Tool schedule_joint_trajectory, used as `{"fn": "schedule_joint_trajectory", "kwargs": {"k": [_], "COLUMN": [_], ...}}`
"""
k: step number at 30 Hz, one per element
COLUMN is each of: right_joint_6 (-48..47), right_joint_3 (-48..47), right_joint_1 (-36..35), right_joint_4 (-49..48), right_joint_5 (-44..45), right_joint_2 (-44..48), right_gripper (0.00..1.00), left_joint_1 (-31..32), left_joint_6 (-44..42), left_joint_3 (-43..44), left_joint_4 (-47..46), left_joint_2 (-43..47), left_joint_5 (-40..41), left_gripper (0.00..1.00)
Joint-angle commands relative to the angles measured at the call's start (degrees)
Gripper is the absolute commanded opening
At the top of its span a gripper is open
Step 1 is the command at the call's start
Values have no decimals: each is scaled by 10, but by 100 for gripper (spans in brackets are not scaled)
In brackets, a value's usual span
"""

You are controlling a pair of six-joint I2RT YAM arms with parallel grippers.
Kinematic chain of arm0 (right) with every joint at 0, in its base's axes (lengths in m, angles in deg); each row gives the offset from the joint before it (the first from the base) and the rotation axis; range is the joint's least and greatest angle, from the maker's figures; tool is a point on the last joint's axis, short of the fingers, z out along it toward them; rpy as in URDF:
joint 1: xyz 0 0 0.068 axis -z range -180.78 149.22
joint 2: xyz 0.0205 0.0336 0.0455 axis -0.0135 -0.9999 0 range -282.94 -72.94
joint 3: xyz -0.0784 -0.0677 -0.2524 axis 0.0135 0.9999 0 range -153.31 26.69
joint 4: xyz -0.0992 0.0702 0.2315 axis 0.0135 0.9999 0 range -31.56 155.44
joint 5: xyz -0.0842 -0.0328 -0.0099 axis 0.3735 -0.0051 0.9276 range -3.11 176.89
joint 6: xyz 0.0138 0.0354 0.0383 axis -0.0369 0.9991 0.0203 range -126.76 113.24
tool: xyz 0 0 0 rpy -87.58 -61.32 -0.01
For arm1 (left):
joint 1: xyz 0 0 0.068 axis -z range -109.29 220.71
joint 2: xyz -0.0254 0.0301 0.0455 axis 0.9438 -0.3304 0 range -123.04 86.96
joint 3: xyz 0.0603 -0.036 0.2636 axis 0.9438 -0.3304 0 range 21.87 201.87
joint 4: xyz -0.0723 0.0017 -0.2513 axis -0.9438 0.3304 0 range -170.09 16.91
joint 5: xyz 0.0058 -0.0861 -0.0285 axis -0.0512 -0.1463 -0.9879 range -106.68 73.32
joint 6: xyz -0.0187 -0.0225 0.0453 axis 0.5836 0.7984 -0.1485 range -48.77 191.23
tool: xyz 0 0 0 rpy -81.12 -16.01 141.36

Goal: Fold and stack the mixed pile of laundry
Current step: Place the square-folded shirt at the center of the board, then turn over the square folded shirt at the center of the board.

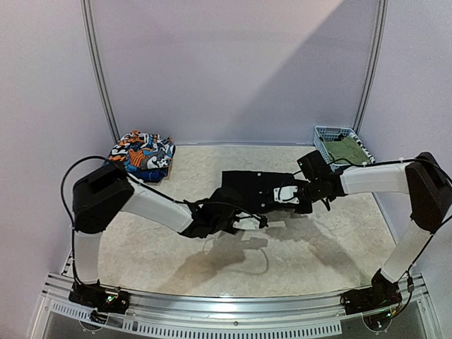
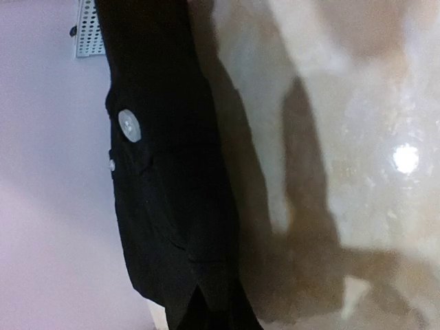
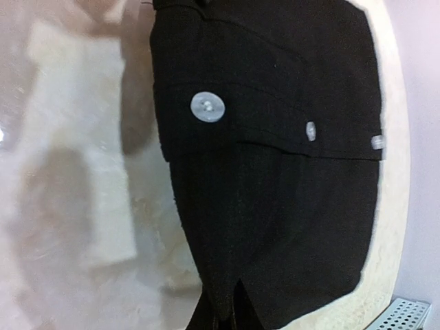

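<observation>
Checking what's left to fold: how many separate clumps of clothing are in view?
3: black garment mid-table, printed heap far left, olive piece in the basket far right. Others may hide beneath.

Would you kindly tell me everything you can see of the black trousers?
The black trousers are held in both hands, just over the marbled table near its middle. The cloth looks matte and woven. A seamed band carries a large pale round button and a smaller one. The left hand and right hand are at its edges; both grip it.
</observation>
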Motion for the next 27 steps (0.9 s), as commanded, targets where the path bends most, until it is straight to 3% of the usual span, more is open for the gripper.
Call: {"fn": "schedule_joint_trajectory", "kwargs": {"k": [1, 6, 13, 21, 27], "right_joint_6": [29, 51, 79, 94, 93], "right_joint_3": [-58, -94, -154, -186, -293], "right_joint_1": [-1, -2, -2, -2, 44], "right_joint_4": [180, 308, 451, 495, 472], "right_joint_5": [-78, -139, -203, -233, -244], "right_joint_2": [84, 131, 140, 130, 41], "right_gripper": [2, 2, 2, 2, 3], "left_joint_1": [0, 3, 0, -26, -90], "left_joint_6": [140, 229, 318, 347, 348], "left_joint_3": [48, 102, 208, 251, 336], "left_joint_4": [240, 407, 587, 629, 618], "left_joint_2": [120, 194, 208, 187, 120], "left_joint_5": [-80, -180, -299, -363, -404], "left_gripper": [0, 0, 0, 0, 0]}}
